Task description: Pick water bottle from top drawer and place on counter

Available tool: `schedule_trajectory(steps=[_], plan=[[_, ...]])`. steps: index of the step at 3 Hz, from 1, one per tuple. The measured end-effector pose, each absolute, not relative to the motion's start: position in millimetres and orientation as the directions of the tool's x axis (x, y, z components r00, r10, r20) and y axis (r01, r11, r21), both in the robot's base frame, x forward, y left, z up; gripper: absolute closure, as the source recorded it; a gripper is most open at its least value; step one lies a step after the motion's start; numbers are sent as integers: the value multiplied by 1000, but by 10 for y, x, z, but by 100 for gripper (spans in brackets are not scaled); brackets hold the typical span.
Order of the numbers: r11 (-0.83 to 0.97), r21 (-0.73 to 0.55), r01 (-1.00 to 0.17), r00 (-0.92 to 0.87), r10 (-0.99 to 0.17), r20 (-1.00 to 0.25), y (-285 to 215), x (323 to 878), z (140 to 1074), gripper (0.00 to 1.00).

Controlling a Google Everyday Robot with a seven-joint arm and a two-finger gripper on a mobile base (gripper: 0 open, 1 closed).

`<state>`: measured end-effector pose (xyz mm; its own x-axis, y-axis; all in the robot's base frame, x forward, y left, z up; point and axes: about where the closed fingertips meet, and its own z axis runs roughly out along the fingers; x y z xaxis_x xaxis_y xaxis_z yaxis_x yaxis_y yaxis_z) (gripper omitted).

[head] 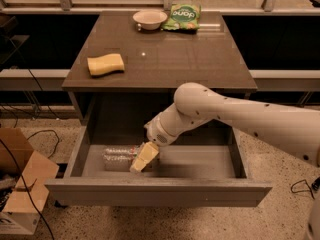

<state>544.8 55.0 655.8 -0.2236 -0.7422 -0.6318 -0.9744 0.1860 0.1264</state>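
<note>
Wide shallow grey top drawer (pixel 160 193) pulled open under glossy dark brown-grey counter (pixel 165 54). Small clear ribbed plastic water bottle (pixel 118 157) lying on its side in left half of drawer; label and cap hard to make out, right end hidden behind pale yellow gripper (pixel 144 158). Gripper low inside drawer at bottle's right end; spread or clamped, cannot tell. White arm (pixel 225 114) cut off at right edge. On counter: yellow sponge (pixel 105 64), white bowl (pixel 149 19), green snack bag (pixel 182 17).
</note>
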Motion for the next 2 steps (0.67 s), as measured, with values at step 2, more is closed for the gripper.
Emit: schedule_trajectory(steps=[2], plan=[[234, 187, -954, -300, -742, -599, 704, 5466, 6091, 42]])
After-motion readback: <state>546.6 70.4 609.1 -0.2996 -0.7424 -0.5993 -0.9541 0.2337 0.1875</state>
